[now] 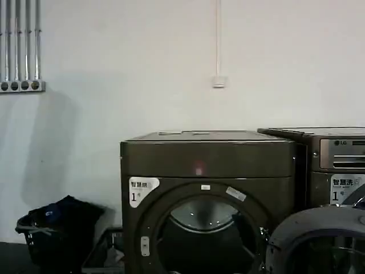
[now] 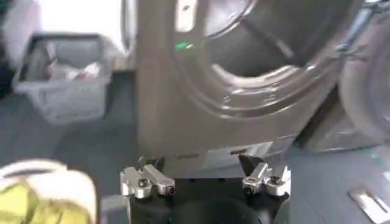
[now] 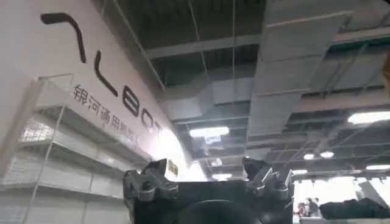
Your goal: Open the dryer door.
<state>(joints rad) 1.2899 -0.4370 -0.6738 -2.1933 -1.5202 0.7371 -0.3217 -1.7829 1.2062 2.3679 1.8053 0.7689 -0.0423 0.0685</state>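
Against white wall: two machines, one dryer door (image 1: 319, 240) open.

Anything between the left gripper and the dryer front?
No. In the left wrist view, bare dark floor separates the left gripper, jaws open, from the dryer.

dryer (image 1: 208, 157) mouth open, dryer door (image 1: 319, 240) swung aside — right
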